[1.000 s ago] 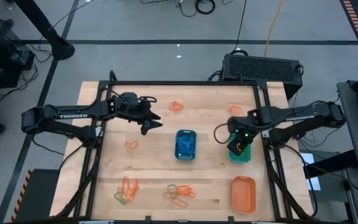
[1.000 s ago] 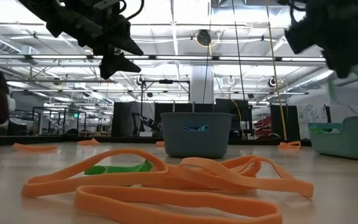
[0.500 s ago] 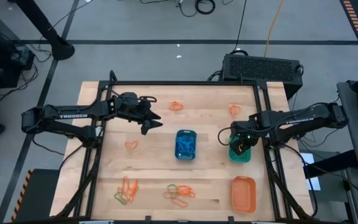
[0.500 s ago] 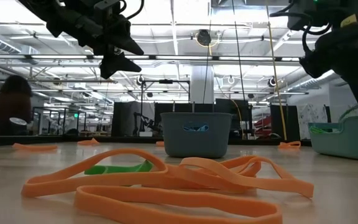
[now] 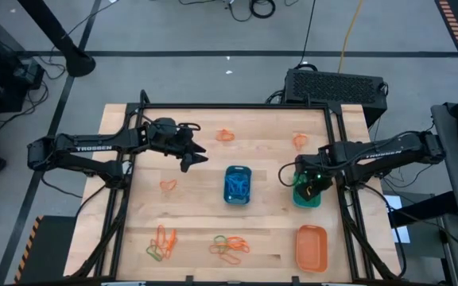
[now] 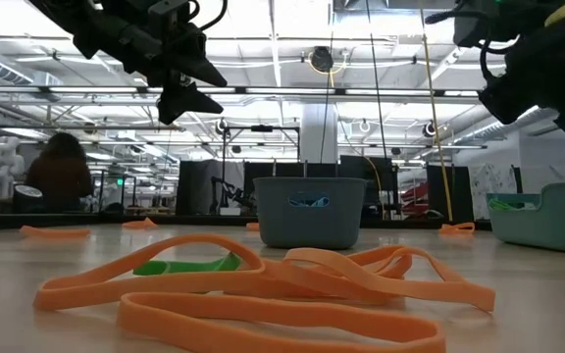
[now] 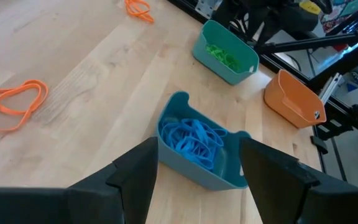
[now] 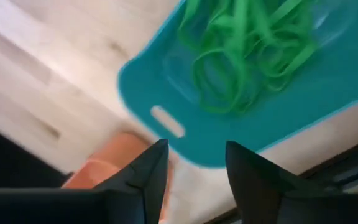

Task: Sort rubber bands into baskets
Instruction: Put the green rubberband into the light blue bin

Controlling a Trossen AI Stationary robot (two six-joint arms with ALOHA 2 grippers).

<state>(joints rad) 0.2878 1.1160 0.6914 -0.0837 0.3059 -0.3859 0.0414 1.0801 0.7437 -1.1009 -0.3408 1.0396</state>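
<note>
Three baskets stand on the wooden table: a blue one (image 5: 238, 184) holding blue rubber bands (image 7: 194, 138), a teal one (image 5: 306, 195) holding green bands (image 8: 241, 50), and an orange one (image 5: 311, 246). Orange bands lie loose at the far side (image 5: 226, 135) (image 5: 300, 140) and left of centre (image 5: 168, 186). Mixed orange and green piles lie near the front (image 5: 161, 242) (image 5: 229, 248). My right gripper (image 8: 196, 149) hangs open just above the teal basket, pointing steeply down, with nothing between its fingers. My left gripper (image 5: 199, 159) hovers open above the table, left of and beyond the blue basket.
A black frame (image 5: 237, 107) rims the table. A black box (image 5: 336, 86) sits behind the far right corner. Bare wood lies between the blue basket and the front piles. In the low view a person (image 6: 59, 181) sits in the room beyond the table.
My right gripper has sunk toward the teal basket, shifted slightly toward the table's near edge, and rolled a little at the wrist. Over the last half second it has kept moving. The person in the background has moved.
</note>
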